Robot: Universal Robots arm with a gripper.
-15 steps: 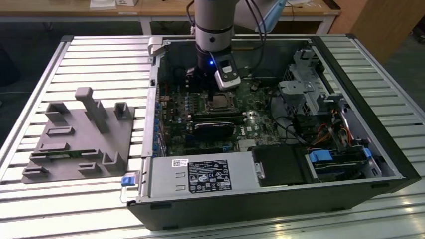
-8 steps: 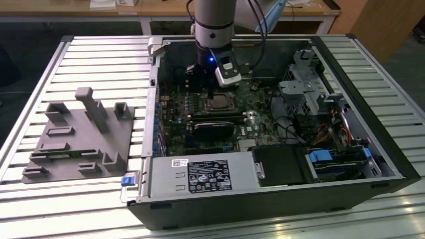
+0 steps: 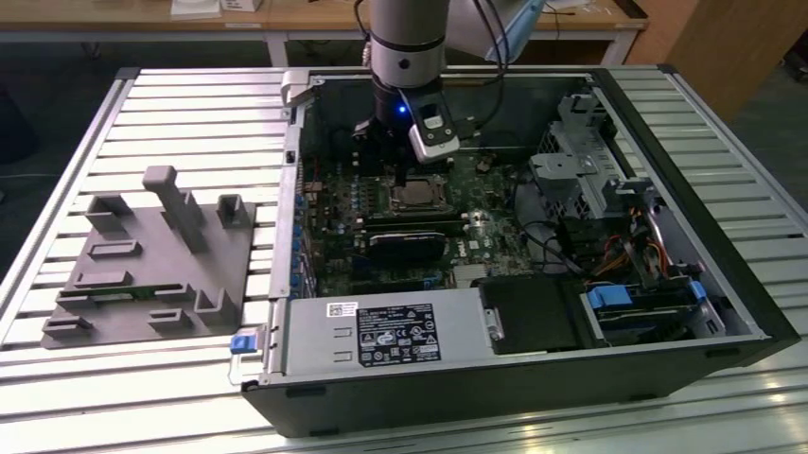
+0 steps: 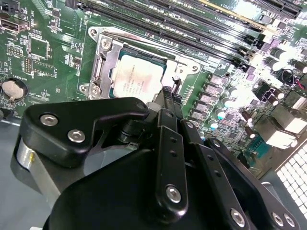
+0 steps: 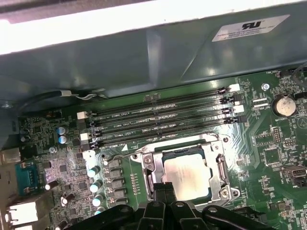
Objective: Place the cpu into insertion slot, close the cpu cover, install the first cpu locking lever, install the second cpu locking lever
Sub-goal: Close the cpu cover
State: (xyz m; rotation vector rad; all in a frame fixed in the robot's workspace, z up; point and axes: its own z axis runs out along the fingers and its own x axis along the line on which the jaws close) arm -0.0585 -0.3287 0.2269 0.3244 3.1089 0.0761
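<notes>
The cpu (image 5: 186, 173), a pale silvery square chip, lies flat in the insertion slot (image 3: 414, 196) on the green motherboard; it also shows in the second wrist view (image 4: 139, 79). The cpu cover (image 5: 152, 165), a silvery frame plate, lies down around the chip, with its window showing the chip's top (image 4: 106, 60). My gripper (image 5: 164, 191) hangs just above the socket's edge, its black fingers pressed together with nothing seen between them. In the second wrist view the gripper (image 4: 168, 93) ends close to a small metal lever end (image 4: 175, 80). The arm (image 3: 404, 57) reaches down into the open case.
Long black memory slots (image 5: 158, 117) run beside the socket. A black graphics card (image 3: 404, 248), a power supply (image 3: 378, 336), a drive cage (image 3: 574, 180) and cables (image 3: 631, 251) crowd the case. A grey fixture block (image 3: 139, 265) sits on the slatted table at the exterior view's left.
</notes>
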